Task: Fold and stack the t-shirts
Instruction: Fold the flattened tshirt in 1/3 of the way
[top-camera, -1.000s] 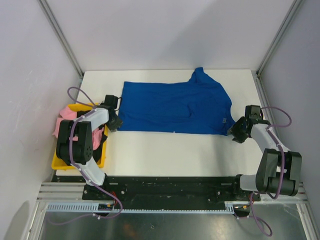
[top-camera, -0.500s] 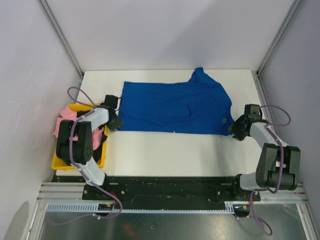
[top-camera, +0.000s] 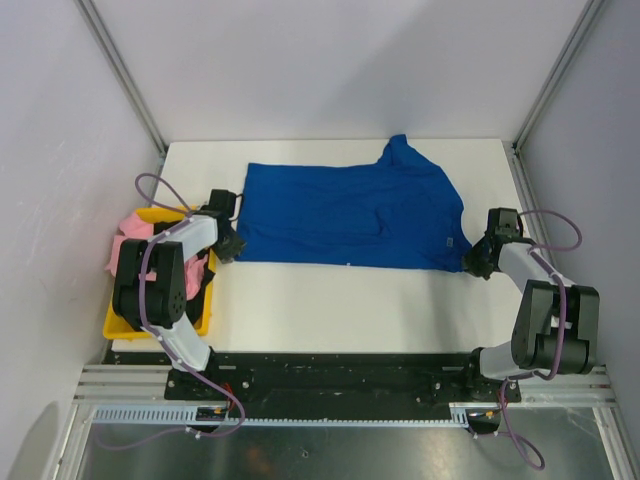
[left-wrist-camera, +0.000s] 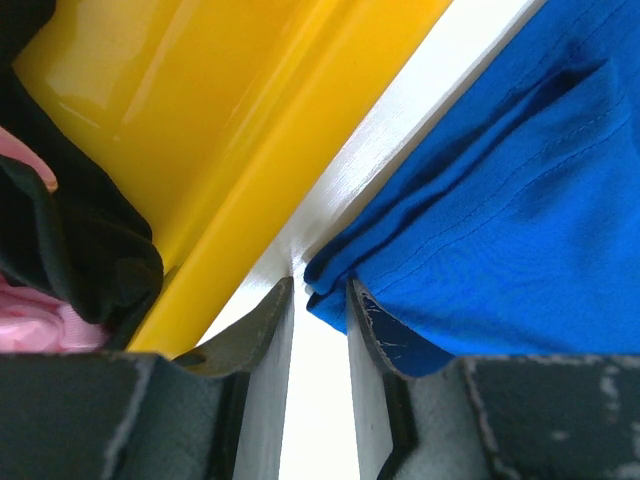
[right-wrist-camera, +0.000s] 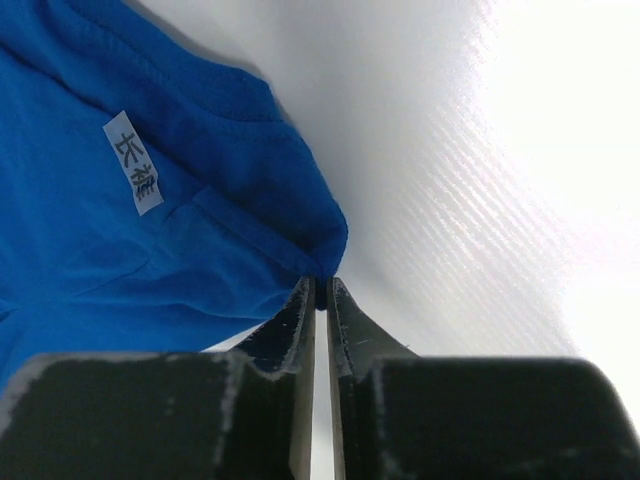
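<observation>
**1. Royal-blue t-shirt.** The royal-blue t-shirt (top-camera: 350, 212) lies spread flat on the far half of the white table (top-camera: 330, 305), its long side running left to right. 1 part rises in a peak toward the far right. The near edge runs almost straight. A small white label (right-wrist-camera: 135, 175) with dark characters sits near the shirt's near right corner.

**2. Left gripper.** The left gripper (left-wrist-camera: 320, 295) is low on the table at the shirt's near left corner, just beside the yellow bin (left-wrist-camera: 250, 120). Its 2 fingers stand a little apart. A folded lump of the blue hem reaches into the gap at their tips, but it is not pinching that corner. Bare white table shows between the fingers below the cloth.

**3. Right gripper.** The right gripper (right-wrist-camera: 321, 285) is at the near right corner of the same shirt. Its 2 fingers are pressed nearly together, with only a thin slit between them. The point of the blue corner is nipped at their tips.

**4. Other shirts.** The bin stands at the table's left edge, beside the left arm. It holds a crumpled pink t-shirt (top-camera: 128, 232), which spills over the far left rim. Beside the pink one is a black t-shirt (left-wrist-camera: 75, 240), bunched against the bin's inner wall. Neither is folded.

**5. Stack.** No shirt lies on top of the blue one.
</observation>
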